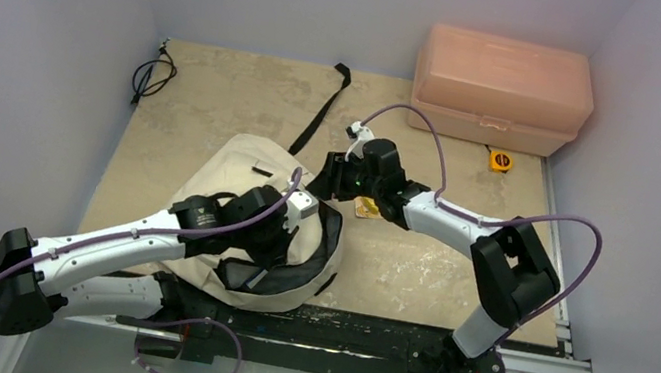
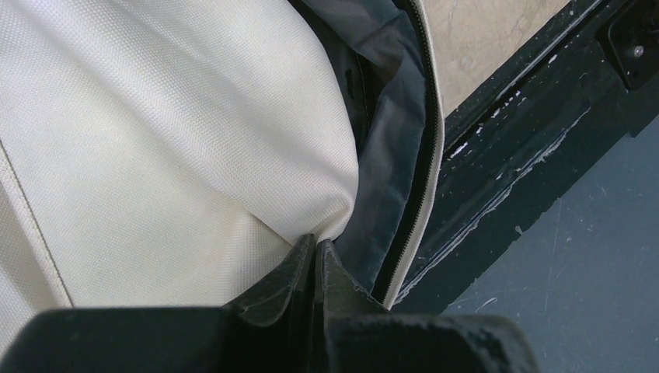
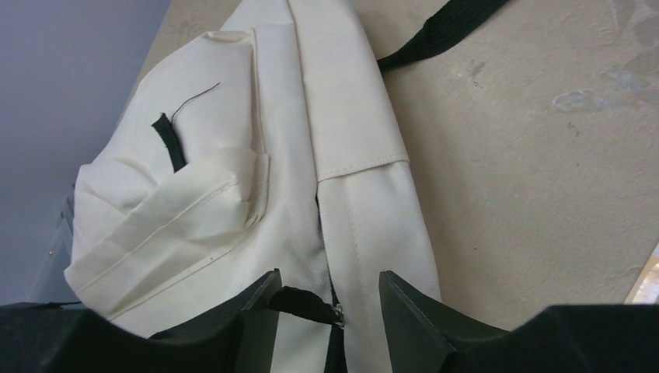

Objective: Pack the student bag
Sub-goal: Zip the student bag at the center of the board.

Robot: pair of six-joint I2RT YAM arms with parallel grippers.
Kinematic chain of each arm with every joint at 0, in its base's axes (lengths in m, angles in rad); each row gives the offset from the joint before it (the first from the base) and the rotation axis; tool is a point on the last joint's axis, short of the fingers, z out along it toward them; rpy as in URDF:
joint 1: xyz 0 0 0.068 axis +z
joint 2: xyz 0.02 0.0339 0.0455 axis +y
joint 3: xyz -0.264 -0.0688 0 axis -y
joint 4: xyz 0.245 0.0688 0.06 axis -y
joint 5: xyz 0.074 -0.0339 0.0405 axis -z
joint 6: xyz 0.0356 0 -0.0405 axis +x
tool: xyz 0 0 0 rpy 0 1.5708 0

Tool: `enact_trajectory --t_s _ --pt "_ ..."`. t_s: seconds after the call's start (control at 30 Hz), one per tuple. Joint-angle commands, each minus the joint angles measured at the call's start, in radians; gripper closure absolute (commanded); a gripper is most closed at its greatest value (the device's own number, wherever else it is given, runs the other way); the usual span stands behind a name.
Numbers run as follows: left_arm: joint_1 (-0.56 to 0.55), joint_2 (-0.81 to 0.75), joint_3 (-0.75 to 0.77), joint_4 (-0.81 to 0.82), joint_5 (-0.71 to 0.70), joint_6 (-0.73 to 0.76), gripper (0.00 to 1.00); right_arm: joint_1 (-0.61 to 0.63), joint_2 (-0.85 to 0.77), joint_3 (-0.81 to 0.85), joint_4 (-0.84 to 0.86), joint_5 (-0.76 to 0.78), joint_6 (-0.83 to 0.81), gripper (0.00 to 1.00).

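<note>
Student bag point(image 1: 230, 168): slumped on the table point(image 1: 220, 92), well apart from the pink box point(image 1: 502, 89), down-left of it toward the arm bases. Its mouth gapes, dark lining point(image 2: 385, 148) showing. A black strap point(image 1: 318, 116) trails off it, level with the box's left side.

Left gripper point(image 2: 317, 260): jaws pressed together, pinching a fold of cream fabric beside the zipper edge.

Right gripper point(image 3: 330, 307): jaws partly apart, straddling the black zipper pull point(image 3: 301, 303), not clamped on it.

Small yellow object point(image 1: 500, 160): just beside the box, on its arm-base side.
</note>
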Motion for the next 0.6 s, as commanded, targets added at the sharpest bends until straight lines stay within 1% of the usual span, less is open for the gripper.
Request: enact_trajectory --t_s 0.0,0.07,0.1,0.17,0.2,0.23,0.27,0.3,0.33,0.37,0.43,0.47,0.57 --pt "-0.002 -0.002 0.032 0.009 0.040 -0.033 1.00 0.006 -0.001 0.045 0.007 0.079 -0.027 0.47" --pt "-0.001 -0.001 0.034 0.009 0.043 -0.035 0.99 0.007 0.000 0.046 0.010 0.089 -0.027 0.47" --pt "-0.001 0.001 0.037 0.007 0.046 -0.036 0.96 0.006 -0.002 0.045 0.012 0.093 -0.066 0.51" --pt "-0.002 -0.001 0.042 0.004 0.044 -0.040 0.87 0.006 -0.011 0.042 0.016 0.090 -0.099 0.65" --pt "-0.001 -0.002 0.046 0.001 0.037 -0.047 0.80 0.006 -0.017 0.040 0.019 0.085 -0.100 0.73" --pt "0.000 -0.005 0.050 -0.006 0.021 -0.056 0.70 0.006 -0.022 0.040 0.018 0.078 -0.101 0.85" --pt "0.000 -0.013 0.055 -0.008 0.007 -0.065 0.58 0.006 -0.025 0.042 0.009 0.069 -0.101 0.96" --pt "0.001 -0.025 0.063 -0.007 -0.002 -0.070 0.49 0.006 -0.030 0.042 0.001 0.059 -0.097 1.00" --pt "0.003 -0.037 0.073 -0.006 -0.013 -0.071 0.41 0.006 -0.041 0.039 -0.002 0.049 -0.095 1.00" --pt "0.010 -0.050 0.088 -0.010 -0.024 -0.073 0.35 0.007 -0.061 0.030 -0.001 0.041 -0.093 1.00" --pt "0.064 -0.067 0.128 -0.025 -0.022 -0.079 0.28 0.006 -0.099 0.003 0.011 0.028 -0.077 1.00" --pt "0.111 -0.072 0.148 -0.027 -0.014 -0.095 0.26 0.007 -0.118 -0.011 0.020 0.015 -0.068 1.00" --pt "0.275 -0.066 0.195 -0.010 -0.021 -0.184 0.25 0.005 -0.151 -0.031 0.028 -0.007 -0.056 1.00"
